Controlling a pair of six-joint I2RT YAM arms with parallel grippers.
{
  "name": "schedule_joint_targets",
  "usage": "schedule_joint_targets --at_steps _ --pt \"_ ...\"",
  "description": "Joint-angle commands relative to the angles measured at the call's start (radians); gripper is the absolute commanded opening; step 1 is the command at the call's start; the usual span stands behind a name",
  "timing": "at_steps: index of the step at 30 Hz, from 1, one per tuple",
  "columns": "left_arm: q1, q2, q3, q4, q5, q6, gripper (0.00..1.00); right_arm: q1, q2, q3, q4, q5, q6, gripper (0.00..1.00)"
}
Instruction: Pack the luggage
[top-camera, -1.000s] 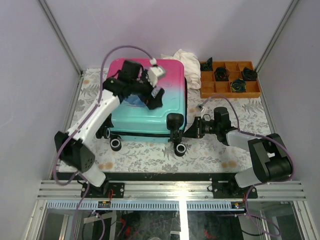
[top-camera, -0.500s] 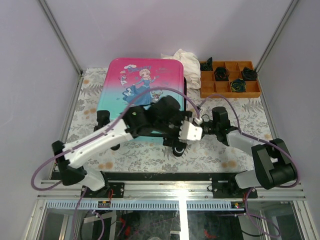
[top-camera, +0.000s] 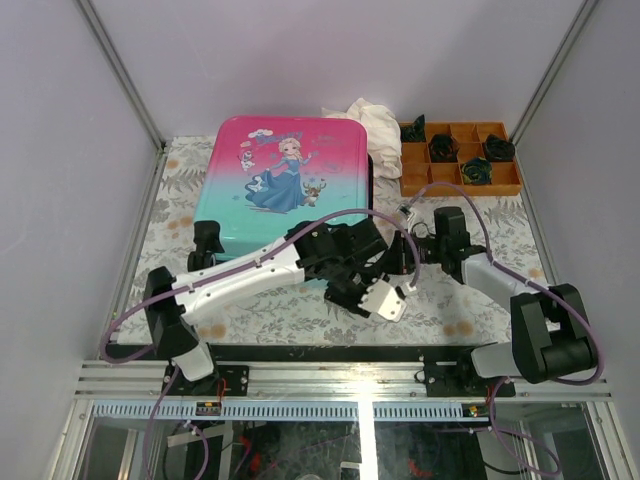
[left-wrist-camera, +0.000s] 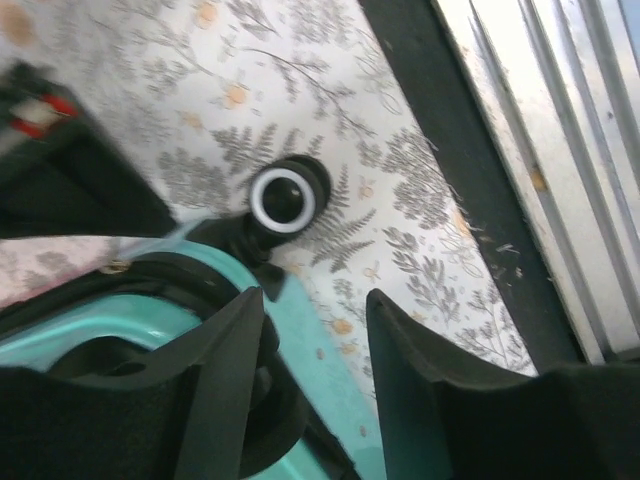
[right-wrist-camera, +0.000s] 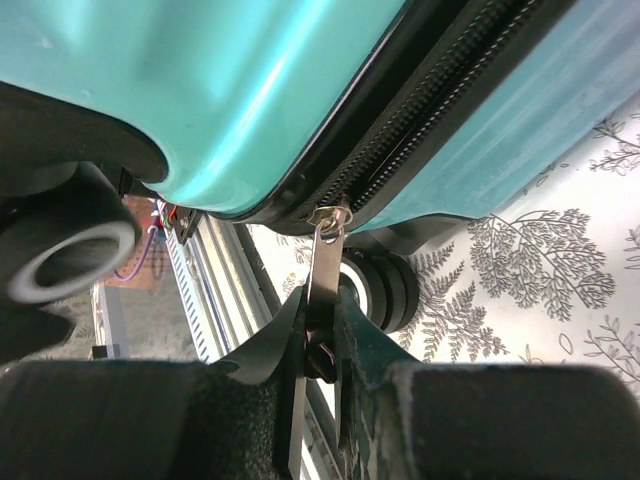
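Observation:
The luggage (top-camera: 285, 180) lies flat and closed, its pink-to-teal princess shell facing up. My left gripper (top-camera: 352, 284) is down at its near right corner. In the left wrist view that gripper (left-wrist-camera: 315, 310) is open: a strip of the teal shell edge (left-wrist-camera: 318, 395) and bare table show between the fingers, and a black wheel (left-wrist-camera: 283, 197) sits just beyond. My right gripper (top-camera: 408, 250) is at the same corner from the right. It (right-wrist-camera: 318, 330) is shut on the metal zipper pull (right-wrist-camera: 325, 262), which hangs from the black zipper line of the luggage (right-wrist-camera: 250, 80).
An orange compartment tray (top-camera: 462, 187) with dark rolled items stands at the back right. A white cloth (top-camera: 372, 120) lies behind the suitcase. The table's black front edge (left-wrist-camera: 470, 180) and metal rails run close by. Another wheel (right-wrist-camera: 385, 285) sits behind the zipper pull.
My left arm swung from above the suitcase lid down to its near right corner, and its jaws narrowed. The right gripper kept its hold on the zipper pull and shifted slightly.

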Motion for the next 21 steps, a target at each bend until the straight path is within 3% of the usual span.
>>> schedule_joint_targets --at_steps 1,10,11,13,16,18,21 --pt "0.026 -0.086 -0.139 -0.092 -0.012 0.030 0.42 -0.086 -0.018 0.105 -0.034 -0.076 -0.063 0.00" --pt "0.030 -0.144 -0.255 -0.103 0.010 0.009 0.39 -0.121 0.119 0.257 0.000 -0.085 -0.036 0.00" --pt "0.031 -0.170 -0.253 -0.075 0.033 -0.006 0.42 -0.121 0.128 0.262 0.002 -0.085 -0.032 0.00" --pt "0.030 -0.232 -0.250 -0.007 0.077 -0.033 0.58 -0.121 0.136 0.253 0.024 -0.090 -0.011 0.00" --pt "0.026 -0.285 -0.202 -0.025 0.091 0.039 0.74 -0.121 0.140 0.226 0.047 -0.098 0.003 0.00" --pt "0.027 -0.320 -0.186 0.011 0.027 0.100 0.88 -0.121 0.137 0.215 0.046 -0.097 -0.001 0.00" --pt "0.026 -0.372 -0.222 0.126 -0.081 0.267 1.00 -0.121 0.133 0.201 0.063 -0.097 0.008 0.00"
